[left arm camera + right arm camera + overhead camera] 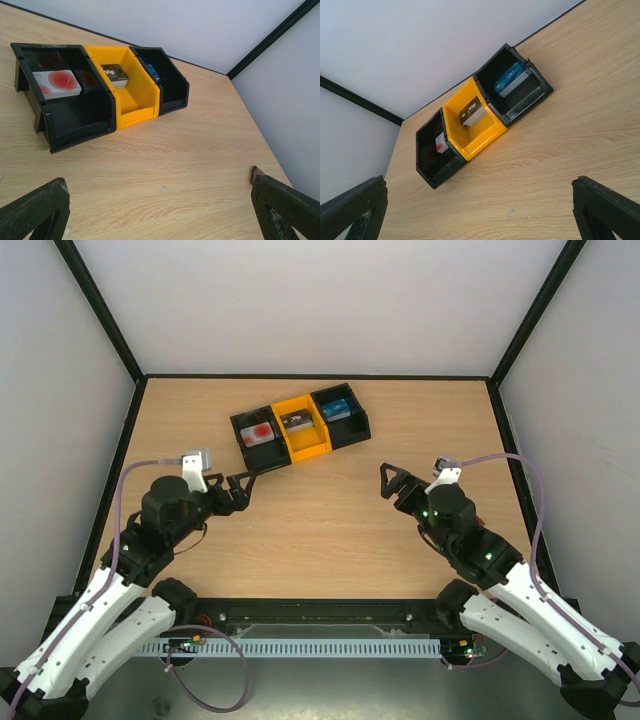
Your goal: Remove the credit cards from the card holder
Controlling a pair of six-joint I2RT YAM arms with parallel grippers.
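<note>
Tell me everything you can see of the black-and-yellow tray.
The tray looks like hard plastic: three open bins side by side, black, yellow, black. It sits flat on the wooden table, skewed, toward the far side. The left bin holds a whitish card with a red round mark, the yellow a dark stack marked Vip, the right a blue card.

- Bright, even, diffuse light covers the wooden table; the white walls look flat and pale.
- Shadows are soft and short, darkest inside the black bins of the tray.
- Wrist views are sharp on the tray; the near fingers at the bottom corners look slightly soft.
</note>
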